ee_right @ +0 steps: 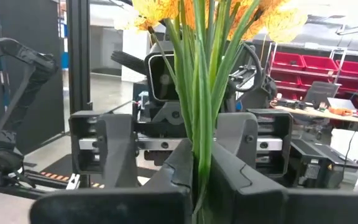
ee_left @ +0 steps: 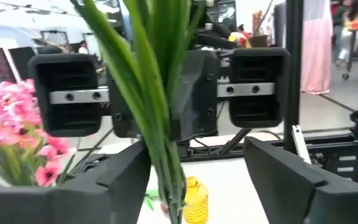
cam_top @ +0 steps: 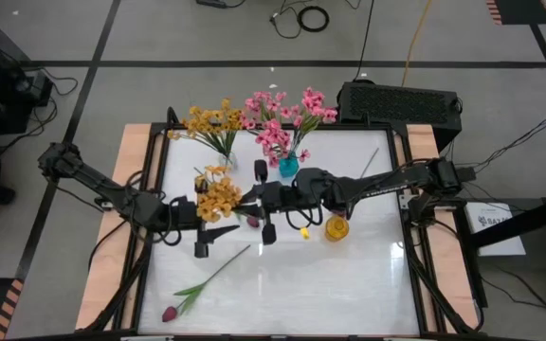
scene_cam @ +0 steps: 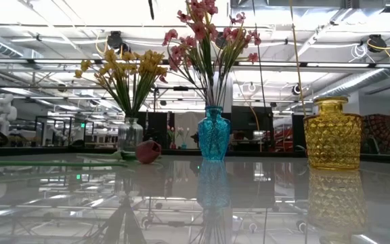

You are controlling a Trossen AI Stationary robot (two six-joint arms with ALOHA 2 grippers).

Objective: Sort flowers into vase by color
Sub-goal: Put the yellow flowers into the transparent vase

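Near the desk centre, the right tool is clamping the green stems of a yellow-orange spray. The left tool, fingers spread apart, is facing it from nine o'clock, stems passing between. A magenta tulip is lying toward seven o'clock.

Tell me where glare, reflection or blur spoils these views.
Low view: the glossy white table mirrors ceiling lights and the turquoise glass vase. High view: even light, with a faint sheen on the table. Left wrist view: the pink blossom cluster is soft. Right wrist view: the yellow-orange blossom spray is blown out on top.
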